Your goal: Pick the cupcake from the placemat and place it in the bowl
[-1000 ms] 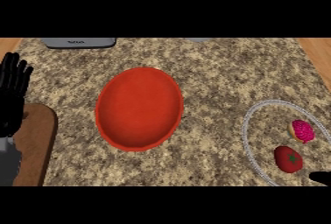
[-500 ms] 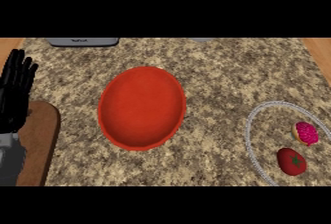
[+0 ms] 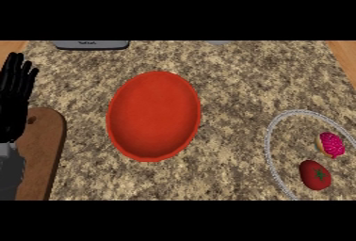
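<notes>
Speckled granite surface across the whole frame. Red bowl at centre, nothing inside. Placemat, grey-rimmed and see-through, at lower right, partly cut by the frame edge; on it a pink-topped cupcake and, just below, a red tomato. Brown wooden board at lower left. Left robot hand at left edge, fingers straight and upward, holding nothing. Right robot hand out of frame. Grey object at upper left edge.
</notes>
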`<state>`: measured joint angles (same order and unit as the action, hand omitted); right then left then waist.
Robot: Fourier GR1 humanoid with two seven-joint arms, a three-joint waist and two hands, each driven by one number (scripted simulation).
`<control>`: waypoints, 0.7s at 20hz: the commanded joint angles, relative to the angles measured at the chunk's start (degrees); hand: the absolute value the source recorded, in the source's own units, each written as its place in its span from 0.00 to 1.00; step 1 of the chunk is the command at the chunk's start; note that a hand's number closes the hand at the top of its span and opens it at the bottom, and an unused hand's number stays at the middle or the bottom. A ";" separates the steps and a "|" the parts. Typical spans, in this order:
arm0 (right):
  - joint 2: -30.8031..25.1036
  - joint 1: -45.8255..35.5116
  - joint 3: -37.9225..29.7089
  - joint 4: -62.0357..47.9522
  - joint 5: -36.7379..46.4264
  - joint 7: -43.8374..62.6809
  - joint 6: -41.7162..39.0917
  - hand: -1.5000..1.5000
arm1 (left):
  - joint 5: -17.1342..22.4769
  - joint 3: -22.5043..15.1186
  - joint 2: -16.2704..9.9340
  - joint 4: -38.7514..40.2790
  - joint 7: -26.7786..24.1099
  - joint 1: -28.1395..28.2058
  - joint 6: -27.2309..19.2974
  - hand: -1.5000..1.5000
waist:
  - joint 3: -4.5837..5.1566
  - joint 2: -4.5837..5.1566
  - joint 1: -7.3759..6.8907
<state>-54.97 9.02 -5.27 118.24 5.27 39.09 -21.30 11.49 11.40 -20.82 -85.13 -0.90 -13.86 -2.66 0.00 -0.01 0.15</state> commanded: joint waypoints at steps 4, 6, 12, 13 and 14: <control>6.68 3.94 -3.43 -4.22 6.01 -7.26 -2.71 0.00 | 0.03 1.63 -0.71 1.53 0.37 -1.79 1.61 0.50 | 0.00 -0.07 0.40; 10.29 2.59 1.44 -7.43 12.68 -8.46 0.51 0.00 | -2.54 -1.13 3.09 2.63 -1.00 -2.33 -1.34 0.50 | -0.01 0.01 0.26; 13.33 0.70 0.83 -14.93 18.32 -15.38 0.09 0.00 | -2.07 0.01 2.07 -2.05 3.51 -1.83 -1.01 0.50 | -0.02 -0.04 0.12; 14.96 -2.50 0.68 -13.55 17.51 -10.88 -1.90 0.00 | -0.66 2.54 0.30 1.10 -1.30 0.49 3.17 0.50 | 0.01 -0.01 -0.04; 15.14 0.02 -0.13 -15.24 19.21 -15.54 -0.59 0.00 | -1.84 0.52 2.39 -5.87 2.23 3.54 0.40 0.50 | -0.01 -0.07 -0.11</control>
<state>-42.56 7.51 -4.57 104.41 20.81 27.17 -22.29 9.80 11.90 -19.19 -86.61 -0.40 -13.34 -2.05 -0.01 -0.01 0.04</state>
